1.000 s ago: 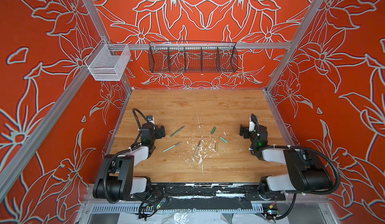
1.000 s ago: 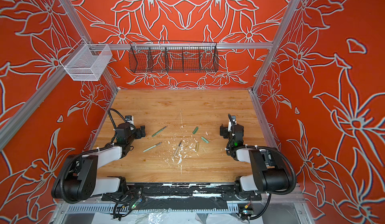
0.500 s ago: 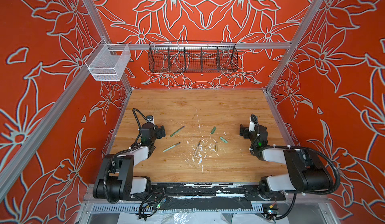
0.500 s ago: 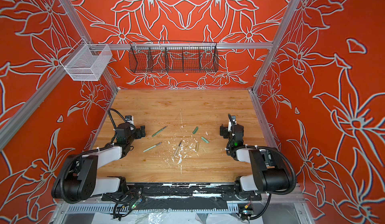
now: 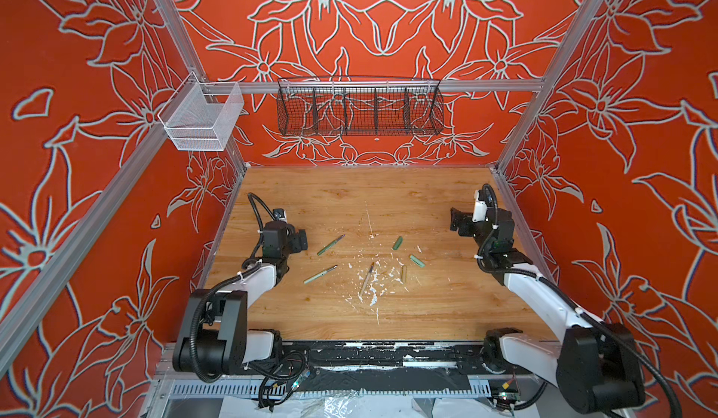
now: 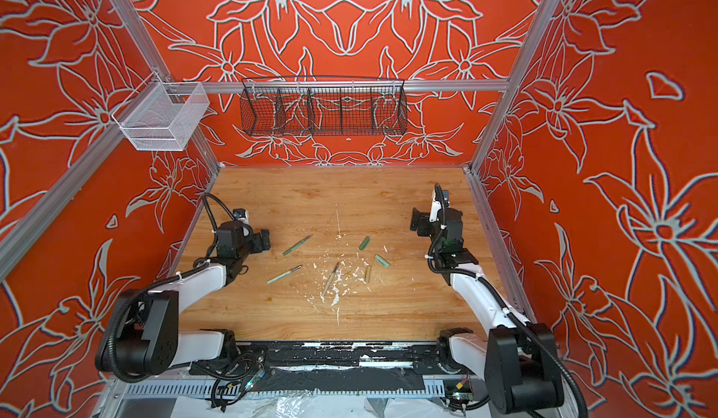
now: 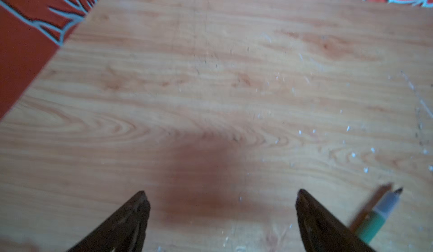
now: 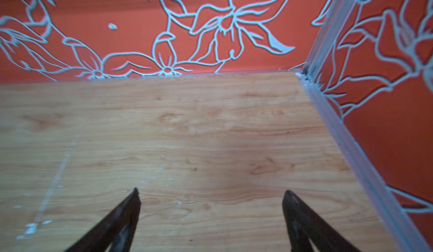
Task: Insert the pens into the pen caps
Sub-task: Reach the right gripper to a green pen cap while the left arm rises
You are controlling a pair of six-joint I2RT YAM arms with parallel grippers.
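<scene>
In a top view, two baskets are seen hung on rails above the wooden desk (image 5: 349,198). A white mesh basket (image 5: 200,118) is hung over the back left corner. A black wire basket (image 5: 359,111) is hung over the back edge and is split by four dividers into five parts. Only the flowers of the wall (image 5: 388,27) are seen through their wires. Three pens are counted in the middle of the desk: a dark green pen (image 5: 330,245) and a pale green pen (image 5: 319,274) toward the left edge, and a tan pen (image 5: 366,279) among white paint flecks (image 5: 373,299). Three caps are counted toward the right edge, apart from the pens: a dark green cap (image 5: 397,243), a pale green cap (image 5: 416,260) and a tan cap (image 5: 403,273). The left gripper (image 5: 301,240) is seen by the left edge and the right gripper (image 5: 456,221) by the right edge. In a top view the same six things are counted, with the tan cap (image 6: 367,273) just beside the tan pen (image 6: 330,279). In the left wrist view the fingers are spread wide over bare wood, nothing is held, and a blurred green pen (image 7: 377,215) is seen just beside one finger. In the right wrist view the fingers are spread wide too, near the back right corner, and nothing is held.
</scene>
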